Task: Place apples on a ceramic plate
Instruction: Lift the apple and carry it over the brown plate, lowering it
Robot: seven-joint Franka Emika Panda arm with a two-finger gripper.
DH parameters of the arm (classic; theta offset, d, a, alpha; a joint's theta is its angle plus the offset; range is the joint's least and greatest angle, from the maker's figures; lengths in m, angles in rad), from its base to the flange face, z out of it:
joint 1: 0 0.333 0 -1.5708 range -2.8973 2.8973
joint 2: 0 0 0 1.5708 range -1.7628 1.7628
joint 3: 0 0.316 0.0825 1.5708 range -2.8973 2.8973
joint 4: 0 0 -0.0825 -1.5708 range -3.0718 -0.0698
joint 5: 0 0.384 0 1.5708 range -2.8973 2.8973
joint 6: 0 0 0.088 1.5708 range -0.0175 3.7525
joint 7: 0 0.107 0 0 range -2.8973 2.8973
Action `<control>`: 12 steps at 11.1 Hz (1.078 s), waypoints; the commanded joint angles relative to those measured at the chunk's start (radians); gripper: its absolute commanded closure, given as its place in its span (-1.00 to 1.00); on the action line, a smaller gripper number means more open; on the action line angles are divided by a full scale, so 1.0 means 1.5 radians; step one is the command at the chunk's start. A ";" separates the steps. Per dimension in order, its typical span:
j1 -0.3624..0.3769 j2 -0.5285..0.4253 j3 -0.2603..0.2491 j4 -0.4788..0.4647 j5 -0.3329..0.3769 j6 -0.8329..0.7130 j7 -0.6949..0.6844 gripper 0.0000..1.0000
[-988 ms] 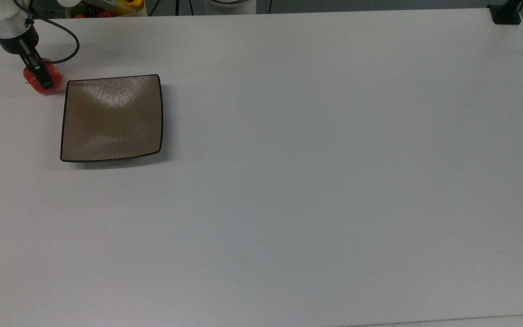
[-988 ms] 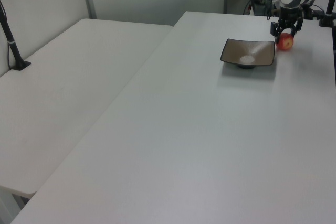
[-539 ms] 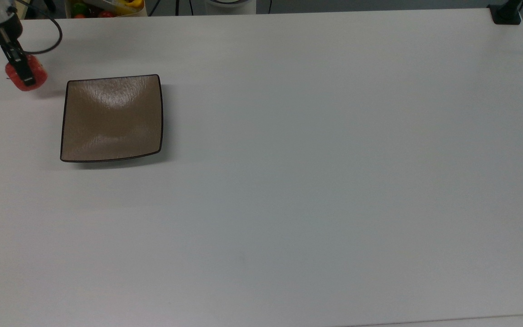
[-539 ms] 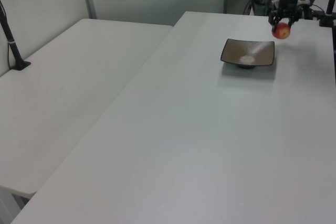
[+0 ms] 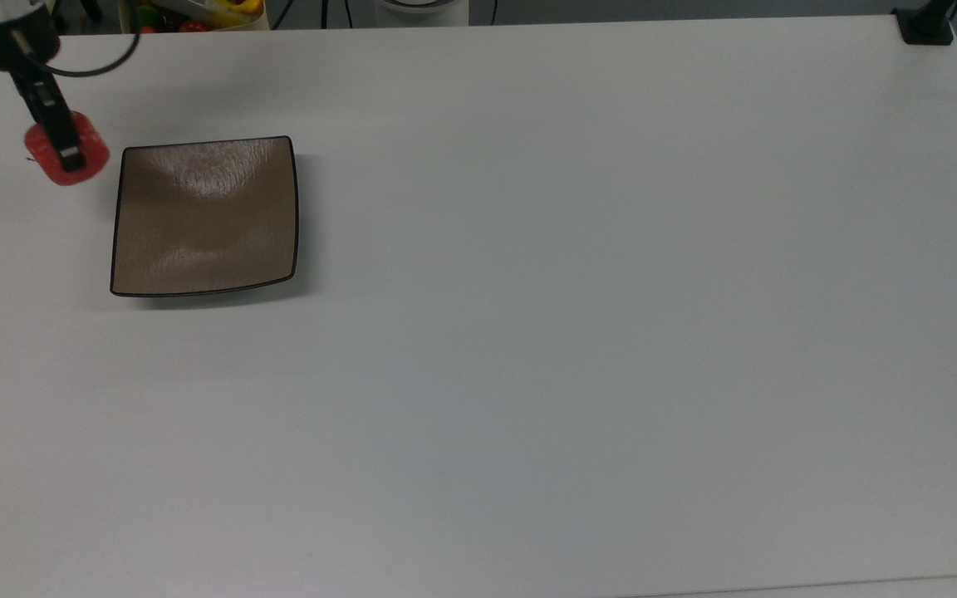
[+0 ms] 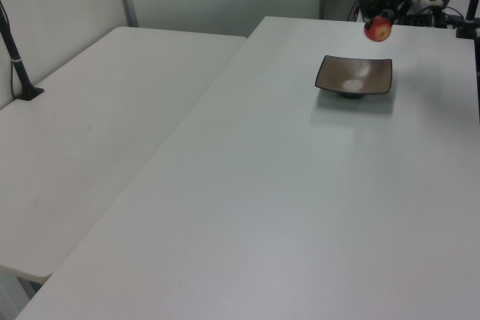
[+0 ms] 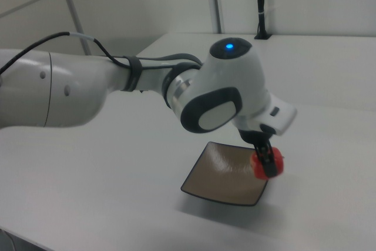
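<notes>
The small red apple (image 5: 67, 155) hangs in the air, with my gripper (image 5: 69, 154) shut on it. In the top view it sits just left of the ceramic plate (image 5: 204, 218), near the plate's upper left corner. From the left view, the apple (image 6: 378, 30) floats well above the table, over the far edge of the plate (image 6: 354, 76). The right view has the apple (image 7: 268, 163) pinched between dark fingers by the right corner of the brown plate (image 7: 226, 174). Nothing lies on the plate.
The white table (image 5: 578, 332) stretches wide to the top view's right. A container of colourful items (image 5: 192, 12) sits beyond the table's far edge. A black clamp (image 5: 925, 25) stands at the far right corner. A second table (image 6: 82, 133) adjoins in the left view.
The gripper has lifted the apple off the table beside the plate and carried it higher. In the left view it has moved up and leftward, toward the plate.
</notes>
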 commanded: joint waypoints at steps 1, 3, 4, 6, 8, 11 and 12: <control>0.031 -0.010 0.022 -0.023 -0.001 -0.003 0.029 -0.24; 0.041 -0.004 0.024 -0.042 -0.021 -0.009 0.028 -0.55; 0.045 0.003 0.024 -0.047 -0.042 -0.011 0.029 -0.85; 0.045 0.004 0.025 -0.044 -0.044 -0.011 0.029 -1.00; 0.045 0.004 0.025 -0.042 -0.044 -0.011 0.030 -1.00; 0.052 -0.007 0.025 -0.037 -0.044 -0.038 0.030 -1.00; 0.059 -0.024 0.025 -0.031 -0.045 -0.065 0.026 -1.00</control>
